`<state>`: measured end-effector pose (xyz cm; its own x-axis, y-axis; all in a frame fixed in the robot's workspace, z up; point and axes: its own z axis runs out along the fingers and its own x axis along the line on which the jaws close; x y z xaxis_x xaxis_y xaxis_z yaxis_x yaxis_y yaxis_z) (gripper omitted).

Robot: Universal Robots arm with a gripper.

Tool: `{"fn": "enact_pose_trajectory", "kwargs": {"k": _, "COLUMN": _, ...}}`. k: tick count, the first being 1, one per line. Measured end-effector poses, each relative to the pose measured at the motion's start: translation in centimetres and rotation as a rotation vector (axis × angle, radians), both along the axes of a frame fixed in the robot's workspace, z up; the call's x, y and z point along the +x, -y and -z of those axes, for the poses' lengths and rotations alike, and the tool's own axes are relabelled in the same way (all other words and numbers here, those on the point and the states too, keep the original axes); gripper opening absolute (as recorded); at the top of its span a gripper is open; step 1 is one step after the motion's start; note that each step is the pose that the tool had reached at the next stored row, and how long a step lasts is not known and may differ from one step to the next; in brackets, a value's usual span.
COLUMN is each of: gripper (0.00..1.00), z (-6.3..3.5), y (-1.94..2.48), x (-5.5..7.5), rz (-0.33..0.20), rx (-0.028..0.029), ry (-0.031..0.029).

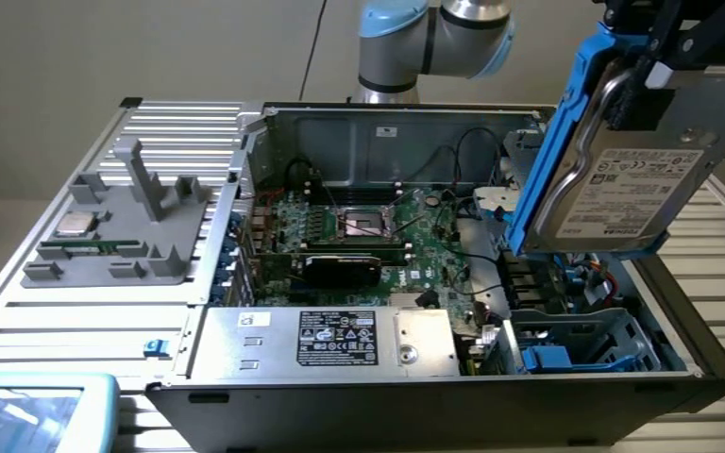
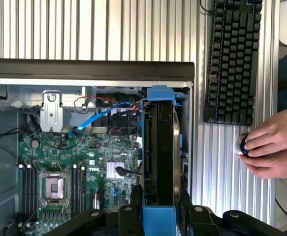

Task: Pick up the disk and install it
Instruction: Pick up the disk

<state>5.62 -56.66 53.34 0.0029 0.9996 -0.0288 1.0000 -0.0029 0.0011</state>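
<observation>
The disk (image 1: pixel 627 179), a silver-grey drive with a white label in a blue frame (image 1: pixel 558 142), hangs on edge above the open computer case (image 1: pixel 400 142), at the exterior view's right. My gripper (image 1: pixel 665 66) is shut on its upper end. Below it lies the drive bay (image 1: pixel 577 344) with blue plastic parts. In the wrist view the disk (image 2: pixel 158 147) shows edge-on, reaching out from my gripper (image 2: pixel 158 216) over the case's corner beside the motherboard (image 2: pixel 84 167).
A grey power supply box (image 1: pixel 337 342) with a black label sits at the case's front. A grey fixture (image 1: pixel 124 226) holding a processor chip (image 1: pixel 76 224) stands at the exterior view's left. Beside the case lie a keyboard (image 2: pixel 232 59) and a person's hands (image 2: pixel 271 147).
</observation>
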Motion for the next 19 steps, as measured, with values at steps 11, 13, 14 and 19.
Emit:
{"fn": "enact_pose_trajectory", "kwargs": {"k": 11, "gripper": 0.37, "z": 0.83, "y": 1.15, "x": 1.4, "rz": 0.002, "rx": 0.0134, "ry": 0.0004}}
{"fn": "enact_pose_trajectory", "kwargs": {"k": 13, "gripper": 0.37, "z": 1.19, "y": 1.37, "x": 1.6, "rz": 0.003, "rx": 0.0147, "ry": 0.0005}}
{"fn": "enact_pose_trajectory", "kwargs": {"k": 14, "gripper": 0.37, "z": 1.37, "y": 1.48, "x": 1.7, "rz": 0.003, "rx": 0.0154, "ry": 0.0006}}
{"fn": "enact_pose_trajectory", "kwargs": {"k": 19, "gripper": 0.37, "z": 2.29, "y": 2.00, "x": 2.0, "rz": 0.007, "rx": 0.0186, "ry": 0.0007}}
